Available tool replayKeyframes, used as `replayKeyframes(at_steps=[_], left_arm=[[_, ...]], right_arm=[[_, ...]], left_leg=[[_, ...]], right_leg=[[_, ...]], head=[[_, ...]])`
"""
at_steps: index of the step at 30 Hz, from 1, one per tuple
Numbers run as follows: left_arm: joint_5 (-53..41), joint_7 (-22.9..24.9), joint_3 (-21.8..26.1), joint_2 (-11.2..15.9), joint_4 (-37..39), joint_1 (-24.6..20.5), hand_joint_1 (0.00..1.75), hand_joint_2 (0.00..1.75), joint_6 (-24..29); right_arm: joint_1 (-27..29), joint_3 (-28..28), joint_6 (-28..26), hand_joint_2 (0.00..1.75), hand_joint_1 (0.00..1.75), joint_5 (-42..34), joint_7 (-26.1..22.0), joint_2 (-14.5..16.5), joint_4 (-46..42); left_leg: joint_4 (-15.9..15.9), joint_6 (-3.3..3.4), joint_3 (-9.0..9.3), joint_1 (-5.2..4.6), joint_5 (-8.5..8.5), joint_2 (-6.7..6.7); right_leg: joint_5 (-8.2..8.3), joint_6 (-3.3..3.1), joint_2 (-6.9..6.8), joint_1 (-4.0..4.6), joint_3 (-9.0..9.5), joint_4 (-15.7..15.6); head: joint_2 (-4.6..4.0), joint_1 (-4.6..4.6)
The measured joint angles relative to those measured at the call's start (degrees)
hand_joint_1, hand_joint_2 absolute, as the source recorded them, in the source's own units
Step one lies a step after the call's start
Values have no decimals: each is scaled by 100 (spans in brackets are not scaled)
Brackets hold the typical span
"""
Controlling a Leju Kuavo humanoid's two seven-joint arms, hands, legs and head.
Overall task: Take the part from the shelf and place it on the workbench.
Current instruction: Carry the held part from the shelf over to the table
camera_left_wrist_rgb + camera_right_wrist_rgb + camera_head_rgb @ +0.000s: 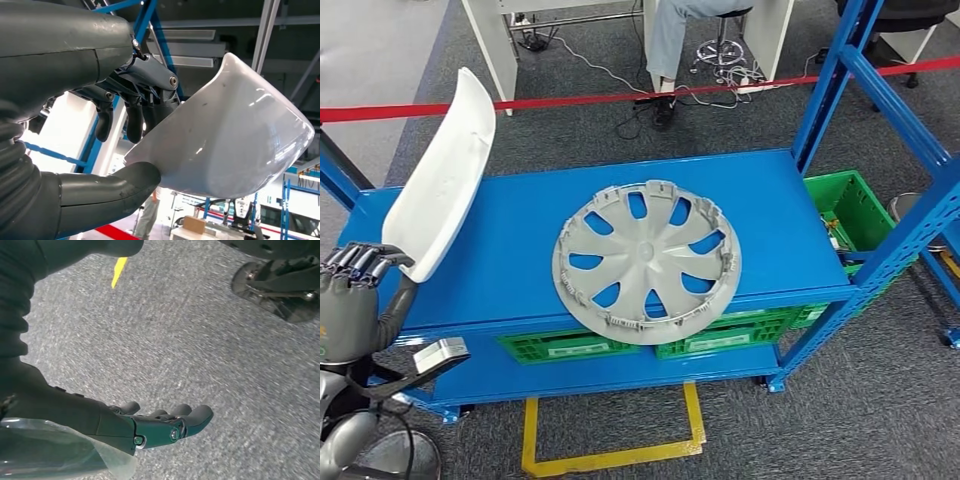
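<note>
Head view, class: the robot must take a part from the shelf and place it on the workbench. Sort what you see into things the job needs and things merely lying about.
Job:
- curved white plastic part, held up
- left hand, gripping the part
- blue metal shelf

Lying about:
- round silver plastic wheel cover on the shelf
- green plastic crates
- red barrier tape
- yellow floor marking

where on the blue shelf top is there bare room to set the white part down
Bare blue between the white part in the left hand and the hubcap; more right of the hubcap, by the upright. The middle is crowded.
</note>
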Motion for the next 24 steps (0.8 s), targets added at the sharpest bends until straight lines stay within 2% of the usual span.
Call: replayKeyframes(at_steps=[1,2,4,5,6,7,9,10,11,12,14,15,16,17,18,19,20,21,22,24], left_arm=[[-9,17,-1,-1,0,5,117,175,-11],[-19,41,0,-1,0,7,117,175,-26],[-36,97,7,-2,0,3,117,175,-67],[-43,121,12,-2,-1,2,117,175,-83],[-51,140,17,-1,-1,2,117,175,-93],[-60,155,20,-1,-2,2,117,175,-99],[-74,180,23,-7,-2,4,117,175,-121],[-78,197,24,-12,-2,5,117,175,-139],[-79,221,27,-18,-2,8,117,175,-161],[-79,252,31,-24,-2,19,117,175,-190],[-78,326,49,-38,-2,58,117,175,-258],[-79,358,58,-47,-2,83,117,175,-293],[-82,383,67,-57,-2,103,117,175,-317],[-85,400,73,-66,-2,118,117,175,-332],[-87,409,80,-74,-2,129,117,175,-339],[-89,414,89,-81,-2,136,117,175,-343],[-89,419,101,-87,-2,139,117,175,-344],[-89,424,111,-94,-2,140,117,175,-346],[-89,427,119,-100,-3,142,117,175,-348],[-89,432,125,-109,-4,144,117,175,-350]], right_arm=[[0,0,-11,175,0,5,22,0,-8],[-1,0,-28,175,0,9,46,0,-19],[-5,0,-77,175,0,14,96,0,-60],[-7,0,-100,175,0,15,116,0,-86],[-10,0,-119,175,0,15,131,-1,-109],[-12,0,-131,175,0,15,138,-1,-124],[-8,1,-149,175,0,7,146,-2,-150],[-5,2,-158,175,0,-4,154,-3,-163],[-2,3,-168,175,0,-22,164,-4,-176],[-3,4,-182,175,0,-55,178,-7,-187],[-1,3,-214,175,0,-127,201,-17,-209],[-1,3,-229,175,0,-165,212,-21,-224],[0,3,-240,175,0,-190,218,-24,-239],[1,3,-248,175,0,-209,222,-25,-252],[-1,3,-252,175,0,-217,226,-26,-263],[-7,3,-255,175,0,-221,227,-32,-271],[-14,2,-258,175,0,-222,227,-40,-280],[-21,0,-264,175,0,-222,227,-50,-291],[-24,-1,-272,175,0,-222,227,-60,-301],[-11,-2,-283,175,0,-224,230,-67,-321]], left_leg=[[1,12,69,1,50,0],[-184,33,222,0,178,-1],[-954,105,720,-16,455,-6],[-1304,135,924,-29,520,-8],[-1551,159,1054,-45,547,-11],[-1647,172,1083,-59,533,-12],[-1707,208,1025,-55,612,0],[-1738,237,989,-44,669,10],[-1769,270,939,-32,738,21],[-1788,297,882,-25,801,30],[-1782,330,734,-46,912,36],[-1775,334,657,-58,969,38],[-1766,336,578,-69,1026,39],[-1755,333,498,-79,1081,40],[-1743,327,429,-86,1131,39],[-1730,316,374,-93,1177,37],[-1715,298,332,-101,1222,36],[-1706,274,306,-105,1268,37],[-1704,243,290,-102,1314,39],[-1708,176,266,-83,1388,35]], right_leg=[[34,-3,-1,10,-41,1],[65,-3,-1,18,-76,2],[126,10,3,34,-125,1],[161,29,5,39,-146,-2],[201,56,6,43,-168,-6],[245,93,5,42,-191,-16],[306,167,6,40,-230,-37],[247,197,4,42,-274,-8],[84,219,3,46,-338,121],[-170,232,0,46,-430,369],[-658,251,-4,52,-612,1076],[-740,253,-5,55,-648,1362],[-682,249,-5,61,-607,1484],[-528,236,-6,68,-472,1417],[-350,213,-5,75,-232,1130],[-262,183,-5,87,63,714],[-255,157,-6,99,370,265],[-303,133,-6,112,578,-86],[-365,108,-5,129,685,-295],[-328,42,-11,136,667,-386]], head=[[0,1],[0,1],[0,4],[0,5],[0,5],[0,7],[0,6],[0,13],[0,20],[0,26],[0,32],[0,30],[0,30],[0,31],[0,31],[0,29],[0,25],[0,22],[0,23],[0,28]])
